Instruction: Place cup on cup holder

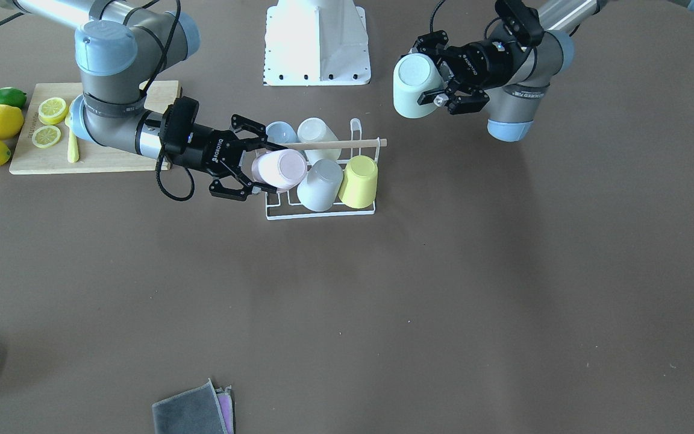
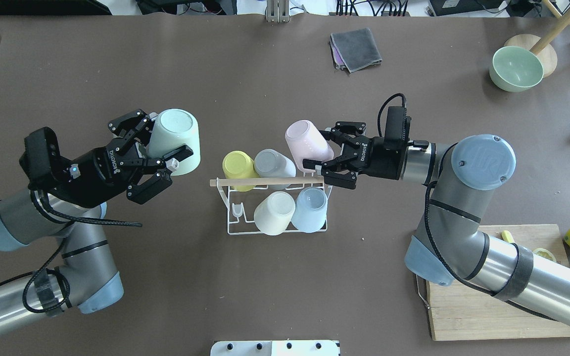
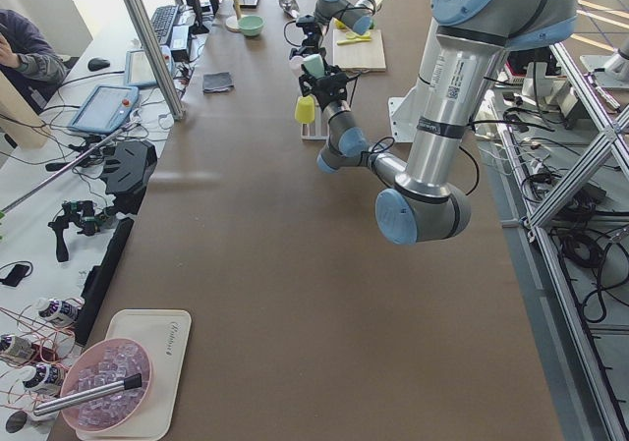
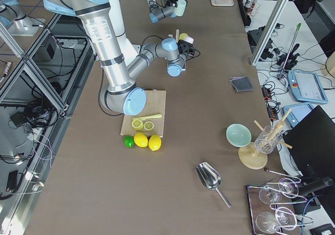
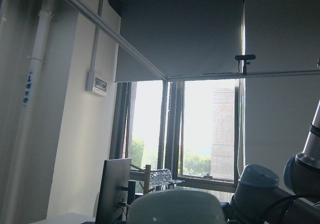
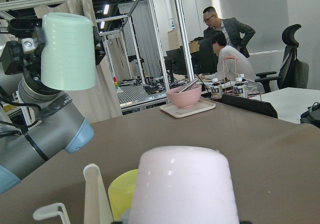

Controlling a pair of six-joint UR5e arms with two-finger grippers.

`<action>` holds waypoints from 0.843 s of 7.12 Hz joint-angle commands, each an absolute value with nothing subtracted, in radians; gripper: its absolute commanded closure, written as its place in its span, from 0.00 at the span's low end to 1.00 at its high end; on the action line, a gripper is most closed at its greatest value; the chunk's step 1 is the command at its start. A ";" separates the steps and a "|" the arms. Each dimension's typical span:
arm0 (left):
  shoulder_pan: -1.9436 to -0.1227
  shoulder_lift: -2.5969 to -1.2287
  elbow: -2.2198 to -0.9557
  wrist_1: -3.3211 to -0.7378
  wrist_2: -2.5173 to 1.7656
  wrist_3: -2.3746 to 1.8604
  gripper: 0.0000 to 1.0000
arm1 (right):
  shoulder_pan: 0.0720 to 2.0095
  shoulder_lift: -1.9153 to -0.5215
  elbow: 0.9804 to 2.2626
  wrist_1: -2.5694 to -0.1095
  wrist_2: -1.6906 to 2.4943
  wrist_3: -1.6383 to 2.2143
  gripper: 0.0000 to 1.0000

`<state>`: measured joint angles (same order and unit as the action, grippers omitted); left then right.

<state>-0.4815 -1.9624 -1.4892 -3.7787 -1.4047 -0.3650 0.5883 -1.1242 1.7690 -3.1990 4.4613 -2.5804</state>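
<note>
Left gripper is up off the brown surface on the robot's left, its fingers clamped on a mint-green plastic cup. The cup is tipped so that its flat bottom faces up and away from the wrist. It hangs well apart from the rack.

Over in the middle, the small white wire cup holder stands on the surface with its light wooden rod running across the top. Right gripper is right at it, fingers opening around a pale pink plastic cup. That cup is tilted, bottom up, at the end of the far row on the robot's right, touching the grey cup beside it. Whether it sits on a prong cannot be told.

Next along that far row is a yellow cup. In the near row, a cream-white cup and a pale blue cup lean side by side, and a bare white prong stands at that row's left end.

Off to the robot's right lies a wooden cutting board with lemon slices, and whole lemons and a green lime lie just beside it. A folded grey cloth lies at the far side, and a mint-green bowl sits at the far right.
</note>
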 commanded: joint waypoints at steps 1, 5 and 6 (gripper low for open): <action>-0.415 -2.008 -1.450 -3.807 -1.364 -0.307 0.73 | 0.581 -1.124 1.770 -3.198 4.461 -2.577 0.00; -0.324 -2.011 -1.425 -3.823 -1.336 -0.226 0.72 | 0.704 -1.175 1.807 -3.259 4.336 -2.452 0.00; -0.316 -2.014 -1.411 -3.823 -1.336 -0.225 0.72 | 0.730 -1.202 1.807 -3.281 4.268 -2.360 0.00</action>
<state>-0.3279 -2.0111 -1.4259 -3.8220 -1.3365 -0.2305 0.6960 -1.1695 1.8000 -3.2520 4.3419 -2.4511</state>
